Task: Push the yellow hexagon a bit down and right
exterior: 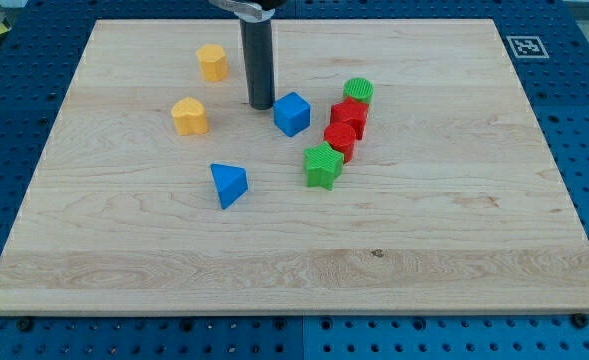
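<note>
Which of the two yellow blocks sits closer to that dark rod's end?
The upper yellow hexagon block, slightly nearer my tip than the lower yellow heart-like block.

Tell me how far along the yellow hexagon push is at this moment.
Nothing looks done yet: the yellow hexagon sits near the board's top, untouched. In hand: my tip rests on the board, down and to the right of it, apart from it and just left of the blue cube. Left: bring the tip round to the hexagon's upper-left side, then push it a bit down and right.
</note>
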Motion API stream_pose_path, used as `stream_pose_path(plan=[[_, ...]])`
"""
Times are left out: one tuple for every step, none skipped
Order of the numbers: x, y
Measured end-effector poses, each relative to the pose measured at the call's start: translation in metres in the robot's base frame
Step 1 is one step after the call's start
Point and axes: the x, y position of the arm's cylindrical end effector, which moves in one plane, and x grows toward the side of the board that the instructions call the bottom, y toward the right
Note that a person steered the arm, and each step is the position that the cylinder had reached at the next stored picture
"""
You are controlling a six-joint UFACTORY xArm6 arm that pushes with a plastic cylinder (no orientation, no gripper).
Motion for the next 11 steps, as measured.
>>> stream_pose_path(plan=[[0.004,0.022],[0.002,0.022],[-0.015,0.017],[-0.015,-0.023],[-0.021,-0.068],[-0.043,-0.095],[-0.043,-0.096],[-0.064,-0.096],[-0.079,-0.096],[-0.079,-0.096],[-0.103,-0.096]])
